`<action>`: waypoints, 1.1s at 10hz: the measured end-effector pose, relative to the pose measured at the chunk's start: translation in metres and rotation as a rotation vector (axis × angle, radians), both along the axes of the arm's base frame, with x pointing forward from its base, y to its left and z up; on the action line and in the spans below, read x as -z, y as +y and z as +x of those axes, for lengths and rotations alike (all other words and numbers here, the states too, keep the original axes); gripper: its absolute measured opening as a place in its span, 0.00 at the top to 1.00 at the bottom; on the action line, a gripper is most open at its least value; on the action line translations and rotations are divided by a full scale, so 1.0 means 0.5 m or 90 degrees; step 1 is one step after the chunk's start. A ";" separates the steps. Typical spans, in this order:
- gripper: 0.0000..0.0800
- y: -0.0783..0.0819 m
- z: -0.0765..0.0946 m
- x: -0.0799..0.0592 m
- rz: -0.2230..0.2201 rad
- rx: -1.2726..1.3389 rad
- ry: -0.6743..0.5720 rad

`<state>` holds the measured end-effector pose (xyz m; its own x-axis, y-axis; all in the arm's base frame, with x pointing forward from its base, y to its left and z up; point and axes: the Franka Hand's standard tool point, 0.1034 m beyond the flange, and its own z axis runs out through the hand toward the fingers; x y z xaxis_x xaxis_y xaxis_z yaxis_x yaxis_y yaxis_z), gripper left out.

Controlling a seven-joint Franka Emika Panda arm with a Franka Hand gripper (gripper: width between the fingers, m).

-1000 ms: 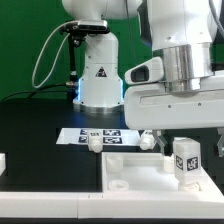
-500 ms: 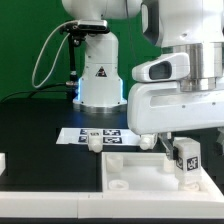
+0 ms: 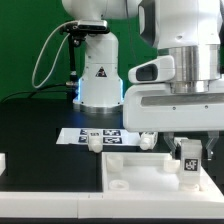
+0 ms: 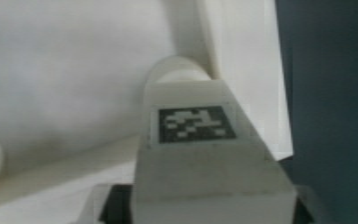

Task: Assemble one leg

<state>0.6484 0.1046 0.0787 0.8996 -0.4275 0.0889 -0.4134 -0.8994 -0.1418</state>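
The gripper point(image 3: 189, 148) is sitting at about the same height as half a second ago, clasping the upright leg point(image 3: 188, 167) over the white panel point(image 3: 135, 172) near its corner, apparently lining it up for seating.

the leg point(image 3: 187, 161), at four o'clock in the exterior view, looks like smooth white plastic with a soft sheen; its square tag point(image 4: 195, 121) is matt black-and-white print. the flat panel point(image 3: 135, 172) at six o'clock is smooth, matt white. the table point(image 3: 35, 125) at nine o'clock is matt black. the arm's casing point(image 3: 185, 22) at one o'clock is glossy white plastic
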 end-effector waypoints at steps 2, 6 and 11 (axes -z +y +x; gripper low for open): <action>0.64 -0.007 -0.002 0.002 0.030 0.199 0.024; 0.64 -0.012 -0.011 0.004 0.097 0.546 0.083; 0.37 0.017 -0.028 -0.008 0.048 0.326 0.095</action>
